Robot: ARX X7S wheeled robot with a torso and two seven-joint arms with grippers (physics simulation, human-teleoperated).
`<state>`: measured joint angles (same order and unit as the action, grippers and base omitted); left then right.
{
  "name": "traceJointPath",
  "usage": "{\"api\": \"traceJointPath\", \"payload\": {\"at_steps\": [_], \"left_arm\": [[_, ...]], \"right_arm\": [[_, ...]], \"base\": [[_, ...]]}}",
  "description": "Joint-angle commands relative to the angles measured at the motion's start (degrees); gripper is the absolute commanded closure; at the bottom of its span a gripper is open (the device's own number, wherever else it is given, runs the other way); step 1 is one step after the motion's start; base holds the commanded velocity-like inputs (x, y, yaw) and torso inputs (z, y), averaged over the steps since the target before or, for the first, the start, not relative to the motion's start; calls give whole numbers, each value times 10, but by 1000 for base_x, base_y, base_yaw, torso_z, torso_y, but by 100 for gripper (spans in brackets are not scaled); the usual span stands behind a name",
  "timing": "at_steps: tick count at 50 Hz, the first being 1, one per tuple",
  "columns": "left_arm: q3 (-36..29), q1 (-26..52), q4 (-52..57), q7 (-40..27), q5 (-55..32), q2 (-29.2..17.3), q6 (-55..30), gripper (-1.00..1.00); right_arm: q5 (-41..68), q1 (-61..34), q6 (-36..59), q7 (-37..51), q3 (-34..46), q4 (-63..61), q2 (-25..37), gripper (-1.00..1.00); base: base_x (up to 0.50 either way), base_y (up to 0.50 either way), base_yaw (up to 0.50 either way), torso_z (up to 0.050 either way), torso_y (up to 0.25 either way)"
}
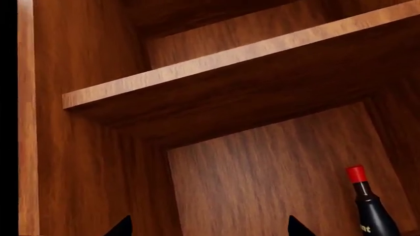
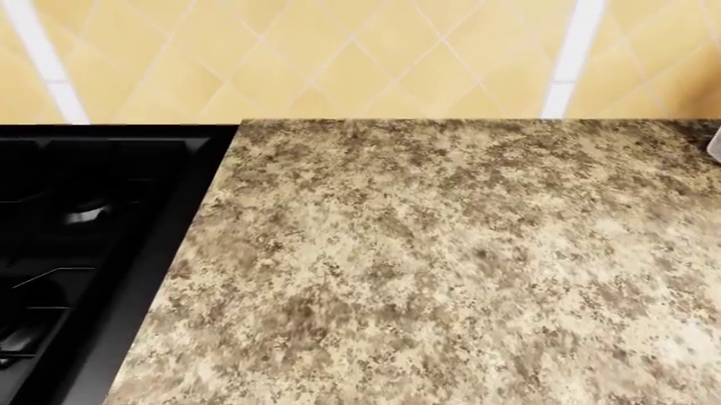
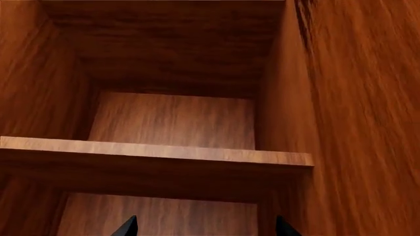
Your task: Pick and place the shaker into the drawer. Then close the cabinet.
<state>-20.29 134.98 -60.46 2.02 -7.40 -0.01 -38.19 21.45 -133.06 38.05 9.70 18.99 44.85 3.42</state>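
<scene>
A speckled granite countertop [image 2: 451, 253] fills the head view, and neither arm shows there. A small grey thing [image 2: 714, 142] is cut off at that top's right edge; I cannot tell whether it is the shaker. Both wrist views look into the cabinet's reddish-brown wooden inside, each with a shelf [image 1: 229, 59] [image 3: 151, 150] across it. My left gripper [image 1: 210, 228] is open, only its two black fingertips showing, far apart with nothing between them. My right gripper [image 3: 206, 228] is open and empty too. The drawer is out of view.
A dark bottle with a red cap [image 1: 369, 206] stands inside the cabinet below the shelf, to one side of my left gripper. The black stove [image 2: 79, 253] adjoins the granite top on the left. A yellow tiled wall [image 2: 338, 59] rises behind.
</scene>
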Motion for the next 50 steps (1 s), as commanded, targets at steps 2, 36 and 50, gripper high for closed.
{"api": "traceJointPath", "payload": {"at_steps": [2, 36, 50], "left_arm": [[3, 0, 8, 0, 2, 0, -7, -100], [30, 0, 34, 7, 32, 0, -28, -100], [81, 0, 62, -7, -35, 0, -178, -100]], "right_arm": [[4, -3, 4, -1, 1, -4, 2, -100], [-3, -14, 24, -4, 1, -13, 2, -100], [-165, -19, 130, -84, -90, -23, -34, -100]], "base": [[162, 0, 0, 0, 8], [114, 0, 0, 0, 0], [0, 0, 0, 0, 0]]}}
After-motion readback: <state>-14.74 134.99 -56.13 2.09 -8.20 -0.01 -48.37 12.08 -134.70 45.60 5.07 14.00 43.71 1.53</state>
